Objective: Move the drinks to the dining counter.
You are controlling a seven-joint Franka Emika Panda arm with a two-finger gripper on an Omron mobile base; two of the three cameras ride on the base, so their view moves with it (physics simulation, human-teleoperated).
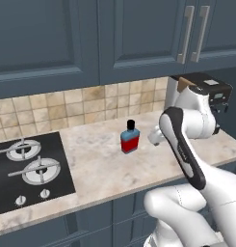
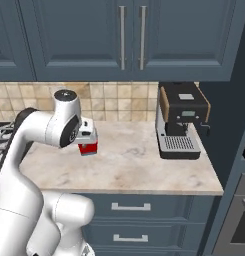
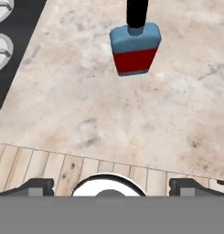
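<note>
One of the drinks, a flat blue bottle with a red label and a black cap, stands upright on the narrow marble counter. My hand hovers above the counter's front part, to the right of the bottle and apart from it. In the hand view the bottle lies ahead of my gripper, whose fingertips stand wide apart with nothing between them. In the right base view my wrist covers most of the bottle. The dining counter is out of view.
A black stove takes up the counter's left end. A coffee machine stands at the right end. Dark blue wall cabinets hang above a tiled backsplash. Wooden floor shows beyond the counter's front edge.
</note>
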